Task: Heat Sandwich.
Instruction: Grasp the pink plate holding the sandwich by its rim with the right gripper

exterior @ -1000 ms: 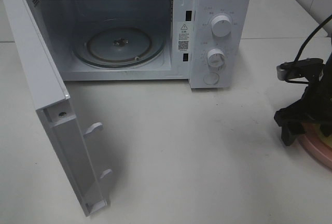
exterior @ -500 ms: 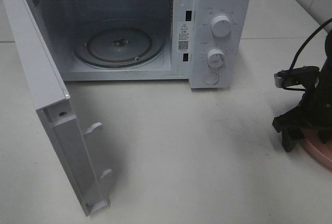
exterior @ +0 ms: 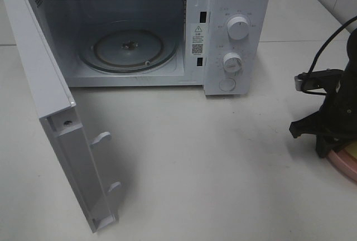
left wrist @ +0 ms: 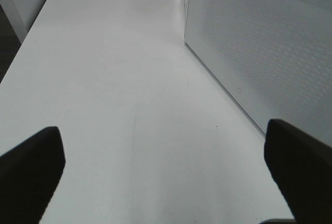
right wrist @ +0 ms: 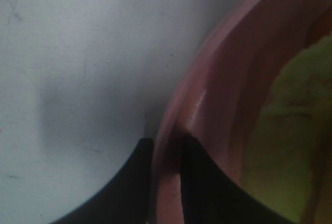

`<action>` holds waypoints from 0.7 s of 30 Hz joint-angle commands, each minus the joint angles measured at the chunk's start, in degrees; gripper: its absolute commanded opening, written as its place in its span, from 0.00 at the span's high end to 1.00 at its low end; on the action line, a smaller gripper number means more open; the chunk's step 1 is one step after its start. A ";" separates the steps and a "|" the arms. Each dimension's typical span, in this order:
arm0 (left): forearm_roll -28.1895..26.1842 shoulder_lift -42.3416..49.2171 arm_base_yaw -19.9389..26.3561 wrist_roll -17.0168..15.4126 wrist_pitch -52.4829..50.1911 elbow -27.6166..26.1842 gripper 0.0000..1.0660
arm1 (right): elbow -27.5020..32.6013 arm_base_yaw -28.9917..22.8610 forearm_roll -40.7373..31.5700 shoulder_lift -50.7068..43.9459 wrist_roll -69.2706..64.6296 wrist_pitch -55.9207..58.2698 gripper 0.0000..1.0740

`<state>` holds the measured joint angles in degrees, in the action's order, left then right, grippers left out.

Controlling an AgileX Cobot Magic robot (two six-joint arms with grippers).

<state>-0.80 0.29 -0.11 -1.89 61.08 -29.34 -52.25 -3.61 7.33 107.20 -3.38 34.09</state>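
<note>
White desk (exterior: 223,168) fills most of the high view, with a white microwave (exterior: 237,6) standing at its far side. Its door (exterior: 50,112) is swung wide open toward the left, and the round glass turntable (exterior: 128,48) lies bare inside. Two white knobs (exterior: 238,28) sit one above the other on the control panel.

At the right edge, the right tool (right wrist: 167,143) is down at a pink plate (right wrist: 207,79) on the desk. Its two dark fingers are drawn close together and pinch the plate's rim, one outside it and one inside. The sandwich (right wrist: 285,130) lies on that plate, showing yellow-green just inside the rim, well apart from the microwave.

The left tool (left wrist: 163,146) hangs over bare desk with its fingers spread wide and nothing between them. A dotted white panel of the microwave stands near it.
</note>
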 commanded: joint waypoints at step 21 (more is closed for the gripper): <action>0.11 0.92 0.06 -0.29 0.23 -0.29 0.04 | 0.46 0.11 0.46 -0.57 -1.43 2.06 1.00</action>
<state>-0.80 0.29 -0.11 -1.89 61.08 -29.34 -52.37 -3.61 7.91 106.51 -3.84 35.18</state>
